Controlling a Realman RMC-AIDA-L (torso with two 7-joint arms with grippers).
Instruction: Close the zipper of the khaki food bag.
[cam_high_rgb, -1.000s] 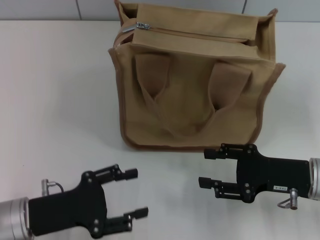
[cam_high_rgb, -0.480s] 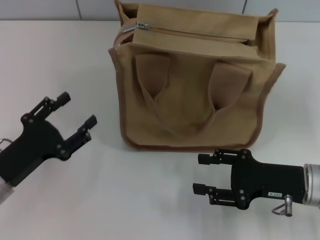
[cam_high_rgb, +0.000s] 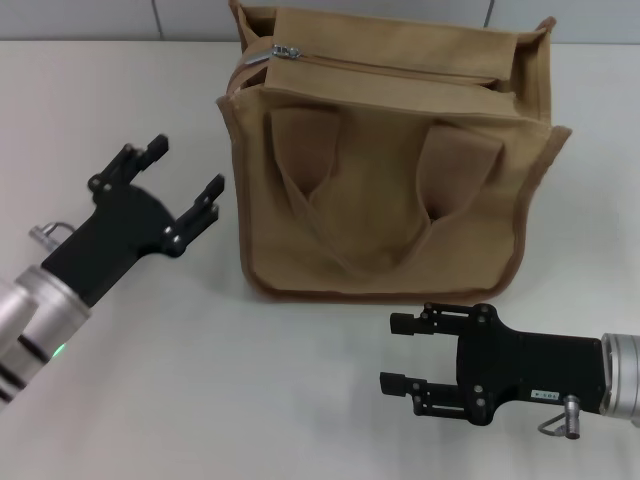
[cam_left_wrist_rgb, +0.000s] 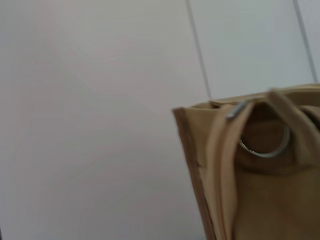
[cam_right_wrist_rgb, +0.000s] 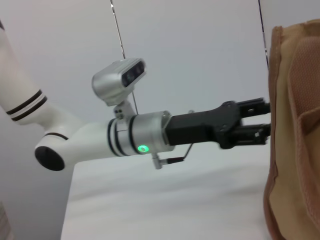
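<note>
Flanking boxy tan canvas food bag on white table: two black tools, both spread, empty.
Left tool just left of bag; right tool near side; silver zipper slider far-left.

bag: back top edge visible in head view | zipper: right end hidden behind side panel | left wrist view: bag blurred, only one corner visible

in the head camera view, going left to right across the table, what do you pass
left gripper → zipper slider → khaki food bag → right gripper, which sits nearer the camera, overlapping the bag's span.
</note>
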